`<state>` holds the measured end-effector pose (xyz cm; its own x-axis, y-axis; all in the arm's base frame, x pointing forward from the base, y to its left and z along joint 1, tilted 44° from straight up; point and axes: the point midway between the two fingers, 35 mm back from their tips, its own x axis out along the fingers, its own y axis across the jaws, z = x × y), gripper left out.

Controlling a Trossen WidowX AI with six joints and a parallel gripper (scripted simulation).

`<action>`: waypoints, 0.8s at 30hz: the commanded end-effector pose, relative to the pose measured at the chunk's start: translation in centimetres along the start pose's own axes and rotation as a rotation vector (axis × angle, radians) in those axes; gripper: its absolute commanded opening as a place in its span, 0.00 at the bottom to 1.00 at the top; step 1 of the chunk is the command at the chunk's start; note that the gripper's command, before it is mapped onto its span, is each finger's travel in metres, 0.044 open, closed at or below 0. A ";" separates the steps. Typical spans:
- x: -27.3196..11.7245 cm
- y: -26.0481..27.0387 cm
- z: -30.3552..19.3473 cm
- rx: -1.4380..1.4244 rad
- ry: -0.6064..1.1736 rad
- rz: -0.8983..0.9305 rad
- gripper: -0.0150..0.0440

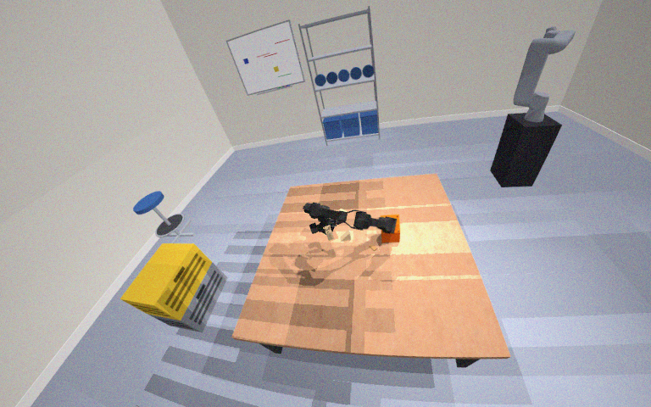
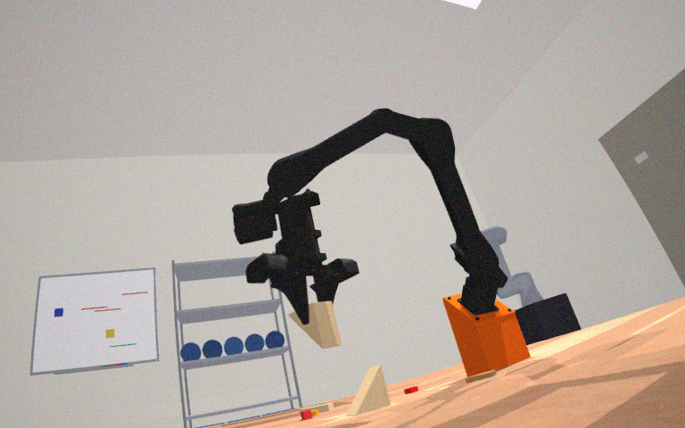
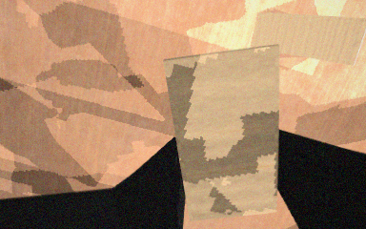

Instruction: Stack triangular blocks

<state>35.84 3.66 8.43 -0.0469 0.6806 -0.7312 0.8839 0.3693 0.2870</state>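
Note:
A pale wooden triangular block (image 1: 328, 232) (image 2: 327, 328) (image 3: 228, 91) is held in the air, its narrow end pointing down in the exterior view. My gripper (image 2: 317, 312) (image 3: 219, 139) is shut on it, one dark finger on each side. The other triangular block (image 2: 372, 395) (image 3: 311, 39) stands on the table, its slope falling to the left in the exterior view. It is below and to the right of the held block there, with a clear gap between them. Its slope shows at the upper right in the wrist view.
The wooden table (image 1: 435, 312) carries the arm's orange base (image 1: 391, 236) (image 2: 490, 341). A small red piece (image 2: 410, 390) lies between the standing block and the base. Another red piece (image 2: 305, 415), a yellow piece (image 2: 315, 412) and a pale flat piece lie left of the block. A thin pale piece (image 2: 481, 376) lies by the base.

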 end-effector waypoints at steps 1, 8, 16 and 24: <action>-0.2 -0.4 0.6 0.137 -0.002 -0.003 0.25; -0.4 -0.8 1.2 0.380 0.000 -0.003 0.25; -0.6 -1.4 2.0 0.657 0.003 -0.003 0.25; -0.8 -1.8 2.7 0.935 0.006 -0.004 0.25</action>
<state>35.57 1.16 7.10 -0.0493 0.6870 -0.7250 0.9386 -0.2163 -0.2688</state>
